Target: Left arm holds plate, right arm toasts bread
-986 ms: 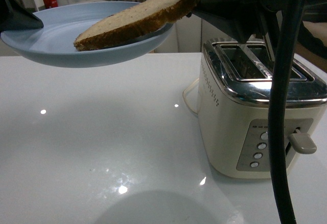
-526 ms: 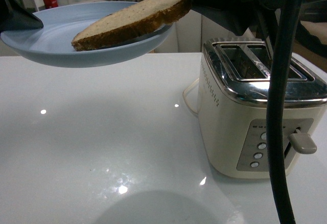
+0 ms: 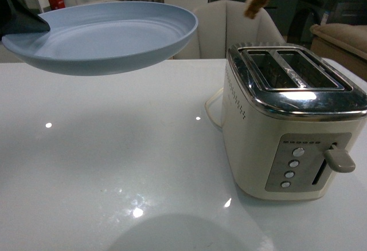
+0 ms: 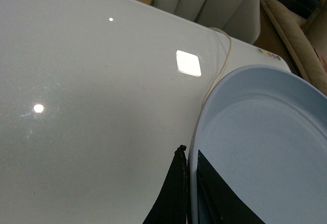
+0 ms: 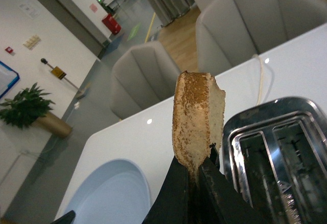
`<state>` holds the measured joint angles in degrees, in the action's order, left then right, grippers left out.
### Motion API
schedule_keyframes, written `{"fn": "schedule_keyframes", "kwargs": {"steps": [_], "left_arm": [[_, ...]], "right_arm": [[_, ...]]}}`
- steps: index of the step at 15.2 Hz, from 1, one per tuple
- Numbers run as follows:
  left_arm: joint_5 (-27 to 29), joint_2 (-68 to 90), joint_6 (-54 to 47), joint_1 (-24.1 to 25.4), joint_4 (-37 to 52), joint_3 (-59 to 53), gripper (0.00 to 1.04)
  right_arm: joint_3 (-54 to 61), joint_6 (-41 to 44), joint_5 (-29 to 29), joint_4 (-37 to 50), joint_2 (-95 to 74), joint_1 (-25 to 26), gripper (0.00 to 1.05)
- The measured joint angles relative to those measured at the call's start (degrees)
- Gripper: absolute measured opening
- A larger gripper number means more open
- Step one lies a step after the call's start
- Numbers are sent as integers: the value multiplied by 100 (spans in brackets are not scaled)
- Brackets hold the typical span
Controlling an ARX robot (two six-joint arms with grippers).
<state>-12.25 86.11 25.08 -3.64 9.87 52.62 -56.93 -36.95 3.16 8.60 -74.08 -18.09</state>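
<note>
Precariously, black right gripper [image 5: 196, 169] pinched tan brown-crusted bread slice [image 5: 196, 114] by one edge, above cream chrome-topped toaster [image 3: 287, 119]; thin grip risked slip, missed slot; black left gripper [image 4: 189, 162] clamped round pale-blue plate [image 3: 103, 39] by rim.

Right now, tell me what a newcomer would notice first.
A pale blue plate, empty, is held in the air at its rim by the left gripper, left of the cream toaster. Above the toaster's empty slots, the right gripper pinches a slice of bread.
</note>
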Motion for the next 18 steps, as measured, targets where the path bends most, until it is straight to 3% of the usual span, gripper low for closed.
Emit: {"fn": "schedule_keyframes", "kwargs": {"steps": [5,18], "left_arm": [[0,0,0,0,0,0,3],[0,0,0,0,0,0,3]], "right_arm": [[-111,1106,382,-44,-4,9,3],[566,1545,529,116,-533,33,3]]}}
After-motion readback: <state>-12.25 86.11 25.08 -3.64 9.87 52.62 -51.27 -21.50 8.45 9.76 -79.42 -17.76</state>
